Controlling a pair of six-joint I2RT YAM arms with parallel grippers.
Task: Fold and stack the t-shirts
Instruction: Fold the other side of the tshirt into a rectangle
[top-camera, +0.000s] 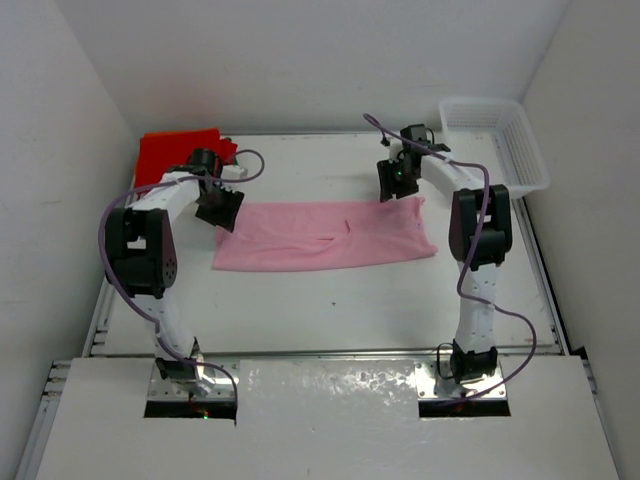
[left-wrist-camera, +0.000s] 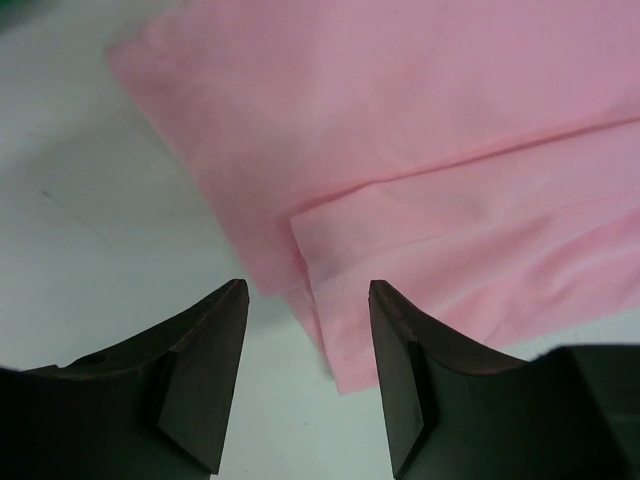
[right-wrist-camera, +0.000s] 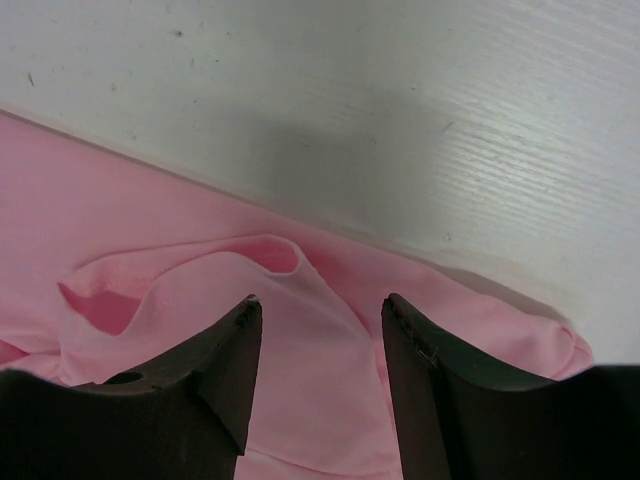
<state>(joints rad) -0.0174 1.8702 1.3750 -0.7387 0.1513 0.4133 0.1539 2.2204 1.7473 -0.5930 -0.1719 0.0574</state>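
Observation:
A light pink t-shirt (top-camera: 325, 235) lies folded into a long flat strip across the middle of the table. My left gripper (top-camera: 220, 208) hovers at its left end, open. In the left wrist view the shirt's layered corner (left-wrist-camera: 330, 330) lies on the table just beyond the gripper (left-wrist-camera: 308, 290), and nothing is clamped. My right gripper (top-camera: 397, 180) stands at the strip's far right corner, also open. In the right wrist view a raised loose fold of pink cloth (right-wrist-camera: 290, 270) sits under the gap of that gripper (right-wrist-camera: 320, 300). A red t-shirt (top-camera: 175, 152) lies folded at the back left.
A white lattice basket (top-camera: 495, 140) stands at the back right corner. White walls close in the table on the left, right and far sides. A sliver of green (left-wrist-camera: 12, 5) shows at the top left edge of the left wrist view.

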